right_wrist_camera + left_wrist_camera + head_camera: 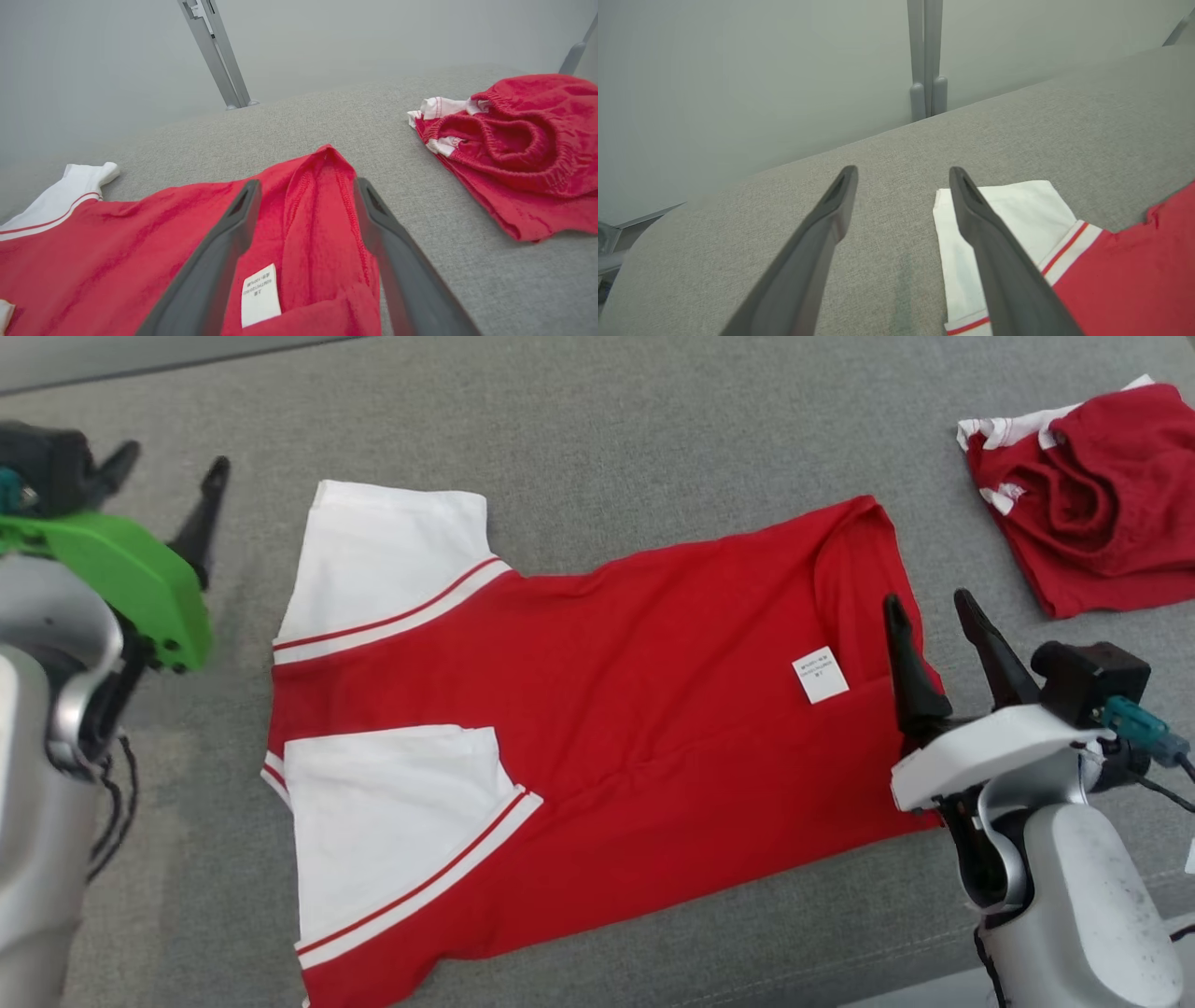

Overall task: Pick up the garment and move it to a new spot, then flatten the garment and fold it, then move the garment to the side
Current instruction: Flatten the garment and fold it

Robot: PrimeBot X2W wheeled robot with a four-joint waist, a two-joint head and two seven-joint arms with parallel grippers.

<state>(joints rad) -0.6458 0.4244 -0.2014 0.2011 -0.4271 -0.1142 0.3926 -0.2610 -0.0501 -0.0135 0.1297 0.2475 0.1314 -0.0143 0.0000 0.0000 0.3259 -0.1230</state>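
Shirt (635,709) flat on the cushion (597,429), 2 grippers spread wide.
Left gripper (175,459) hangs empty just left of the shirt's far white sleeve; right gripper (928,601) hovers empty over its right end; a red bundle (1092,495) lies beyond.

One garment (597,709) corner past the head view's bottom edge; label (821,674) print illegible.

You've got a grey fabric-covered bench (597,411) under everything. At its far right end, a crumpled red cloth (1092,495) with white trim lies bunched up, with a gathered elastic edge showing. Behind the bench: pale grey wall (738,70), grey metal post (927,56) standing against it.
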